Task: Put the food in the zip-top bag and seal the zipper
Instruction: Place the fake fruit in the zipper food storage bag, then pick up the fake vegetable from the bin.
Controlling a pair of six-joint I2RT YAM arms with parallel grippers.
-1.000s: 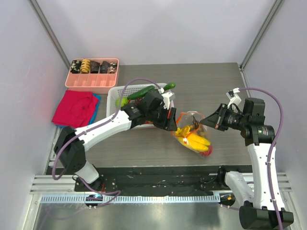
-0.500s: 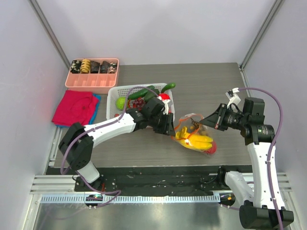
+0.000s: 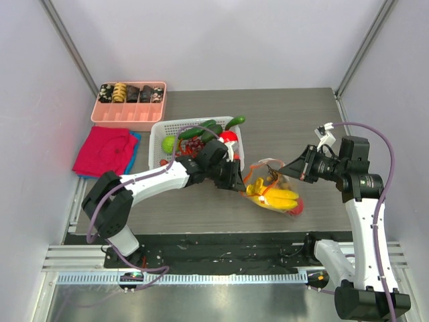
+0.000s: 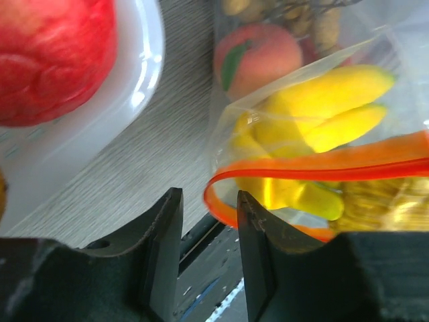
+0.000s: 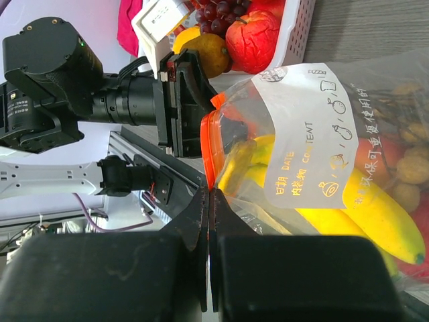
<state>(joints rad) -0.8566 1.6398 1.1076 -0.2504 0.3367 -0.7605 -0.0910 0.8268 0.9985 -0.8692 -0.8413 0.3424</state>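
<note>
Now the clear bag (image 3: pixel 273 171), bulging with bananas (image 3: pixel 280 198) and a peach (image 4: pixel 258 54), sits on the worktop (image 3: pixel 288 121) right of the basket (image 3: pixel 155 137); right jaws clench its orange zipper (image 5: pixel 206 154), left jaws gape.

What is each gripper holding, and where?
Right gripper pinches the zip-top bag by its zipper; left gripper is open around the zipper's end, holding nothing.

Clear zip-top bag (image 3: pixel 269 172) holding yellow bananas (image 3: pixel 280 198), between left gripper (image 3: pixel 239 182) and right gripper (image 3: pixel 293 170), white basket (image 3: pixel 158 134) behind
</note>
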